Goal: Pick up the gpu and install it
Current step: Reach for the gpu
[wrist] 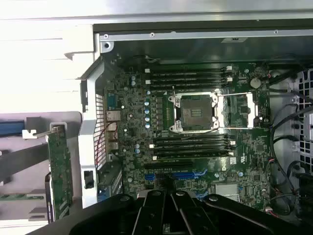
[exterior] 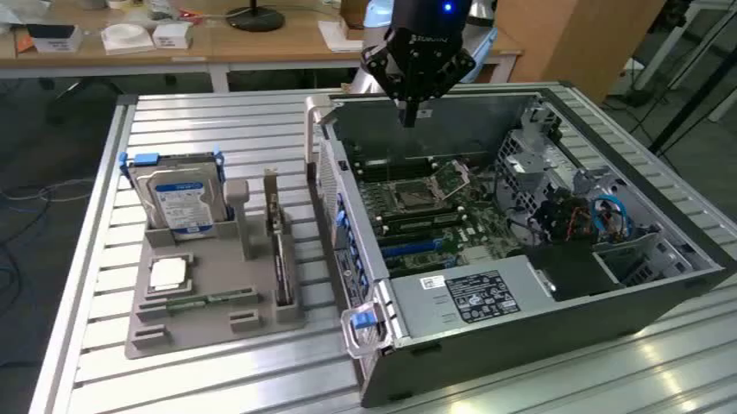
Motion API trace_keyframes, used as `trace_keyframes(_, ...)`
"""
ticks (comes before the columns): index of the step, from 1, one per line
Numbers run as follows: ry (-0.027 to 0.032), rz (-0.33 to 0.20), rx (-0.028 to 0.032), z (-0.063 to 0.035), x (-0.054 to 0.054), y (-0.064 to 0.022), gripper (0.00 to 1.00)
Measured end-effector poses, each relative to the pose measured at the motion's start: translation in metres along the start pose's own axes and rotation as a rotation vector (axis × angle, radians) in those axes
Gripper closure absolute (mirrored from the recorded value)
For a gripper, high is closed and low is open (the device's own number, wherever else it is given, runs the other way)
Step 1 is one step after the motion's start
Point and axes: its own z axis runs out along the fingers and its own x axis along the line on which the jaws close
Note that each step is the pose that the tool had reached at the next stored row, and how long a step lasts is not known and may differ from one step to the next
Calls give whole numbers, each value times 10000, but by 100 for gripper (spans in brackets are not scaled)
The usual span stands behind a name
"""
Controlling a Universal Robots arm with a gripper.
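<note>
The claw point(exterior: 409, 116) hangs shut and empty over the open computer case point(exterior: 541, 345) near the table's point(exterior: 230, 121) far edge, while the gpu point(exterior: 276, 250) stands slotted upright in the grey holder point(exterior: 207, 332) beside the case, its top edge apparently offered for gripping.

Even overhead room light washes the slatted aluminium table point(exterior: 230, 112) on my exterior feed, with bright streaks of glare on the slats toward the near corner at the exterior view's right. Inside the open computer case point(exterior: 553, 319) the motherboard point(exterior: 426, 207) lies in soft shade, darkest under the far wall. A blue indicator light point(exterior: 447, 7) glows on the arm. On my wrist camera the table beside the case burns out white, the board reads dim and greenish, and the gripper point(wrist: 170, 195) is a black silhouette.
</note>
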Motion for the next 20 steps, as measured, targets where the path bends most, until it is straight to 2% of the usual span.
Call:
trace_keyframes(10, 6, 1, -4, 0, 9, -2, 89)
trace_keyframes(20, 4, 0, -5, -8, 461, -36, 89)
